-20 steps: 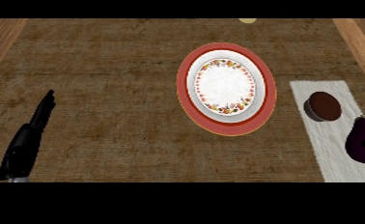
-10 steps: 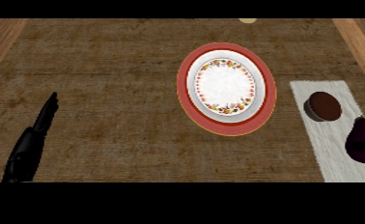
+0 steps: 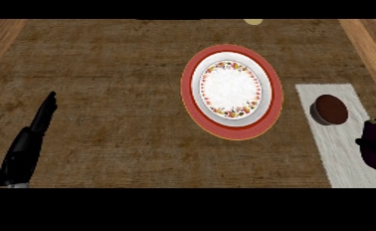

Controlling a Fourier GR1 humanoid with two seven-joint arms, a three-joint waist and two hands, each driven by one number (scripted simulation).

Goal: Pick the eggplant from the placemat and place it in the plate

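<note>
Inspector: Count, largest first.
Clerk: One brown counter; one white placemat at the right edge; one red-rimmed plate with a flowered border; one eggplant.
Inspector: Hands?
Clerk: Two: the right, just a black fingertip at the eggplant, and the left hand, lower left, fingers straight and together, holding nothing.
Inspector: Change from earlier?
Clerk: The left hand sits slightly higher and further left; plate and eggplant unmoved.
Inspector: The eggplant?
Clerk: Dark brownish-purple, rounded, lying on the placemat, apart from the plate.
</note>
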